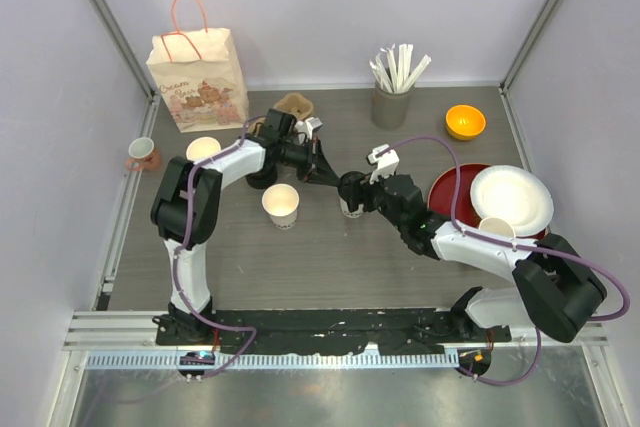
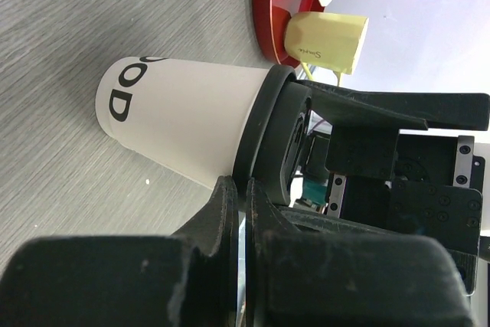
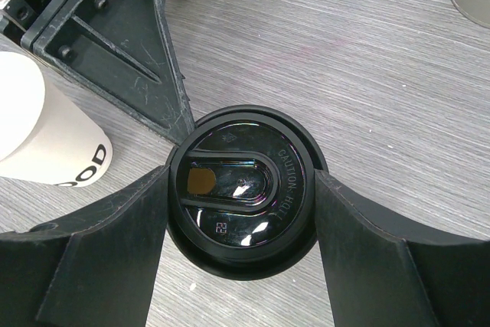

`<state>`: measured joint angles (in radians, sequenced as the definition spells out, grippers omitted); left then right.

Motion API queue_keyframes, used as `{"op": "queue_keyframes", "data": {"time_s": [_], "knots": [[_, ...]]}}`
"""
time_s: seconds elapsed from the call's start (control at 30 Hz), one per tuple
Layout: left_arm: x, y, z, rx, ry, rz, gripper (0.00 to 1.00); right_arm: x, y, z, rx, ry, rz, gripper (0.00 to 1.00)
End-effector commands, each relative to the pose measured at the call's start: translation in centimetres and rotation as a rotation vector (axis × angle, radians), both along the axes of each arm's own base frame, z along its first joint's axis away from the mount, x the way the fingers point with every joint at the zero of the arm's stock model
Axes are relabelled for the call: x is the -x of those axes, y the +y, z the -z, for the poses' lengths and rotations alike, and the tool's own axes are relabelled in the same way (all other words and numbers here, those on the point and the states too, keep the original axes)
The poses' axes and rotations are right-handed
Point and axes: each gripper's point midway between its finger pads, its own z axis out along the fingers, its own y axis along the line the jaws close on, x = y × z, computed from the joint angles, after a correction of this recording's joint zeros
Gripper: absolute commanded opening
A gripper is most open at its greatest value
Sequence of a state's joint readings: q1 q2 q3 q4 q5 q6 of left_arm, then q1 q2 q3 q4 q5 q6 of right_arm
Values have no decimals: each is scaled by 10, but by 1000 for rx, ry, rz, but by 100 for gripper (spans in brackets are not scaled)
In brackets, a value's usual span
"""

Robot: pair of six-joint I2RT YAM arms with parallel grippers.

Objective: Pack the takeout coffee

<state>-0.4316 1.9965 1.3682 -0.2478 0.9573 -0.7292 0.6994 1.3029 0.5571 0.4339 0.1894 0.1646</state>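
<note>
The takeout coffee [image 1: 350,194] stands upright mid-table, a cream cup [image 2: 184,124] printed in black and capped with a round black lid [image 3: 241,189]. My right gripper [image 1: 354,197] comes in from the right, and the right wrist view shows its fingers [image 3: 122,250] pressed against both sides of the lid. My left gripper [image 1: 326,180] reaches over from the left. Its two fingertips [image 2: 226,197] are closed together with nothing between them, right at the lid's rim.
A second open cream cup [image 1: 281,205] stands just left of the coffee. A paper bag [image 1: 198,79] is at the back left, with a cup stack [image 1: 203,150] and pinkish mug [image 1: 142,153] nearby. A stirrer holder [image 1: 392,97], orange bowl [image 1: 465,122] and red plate [image 1: 447,192] under white plates [image 1: 512,197] fill the right.
</note>
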Motion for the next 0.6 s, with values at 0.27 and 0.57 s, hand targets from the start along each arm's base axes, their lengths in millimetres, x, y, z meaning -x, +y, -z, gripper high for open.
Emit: {"op": "queue_keyframes", "data": {"time_s": [0.27, 0.57], "knots": [[45, 42, 149, -428, 293, -85, 0, 40, -35, 84, 144, 268, 58, 35], [12, 24, 92, -330, 110, -28, 0, 36, -28, 75, 143, 251, 34, 35]]}}
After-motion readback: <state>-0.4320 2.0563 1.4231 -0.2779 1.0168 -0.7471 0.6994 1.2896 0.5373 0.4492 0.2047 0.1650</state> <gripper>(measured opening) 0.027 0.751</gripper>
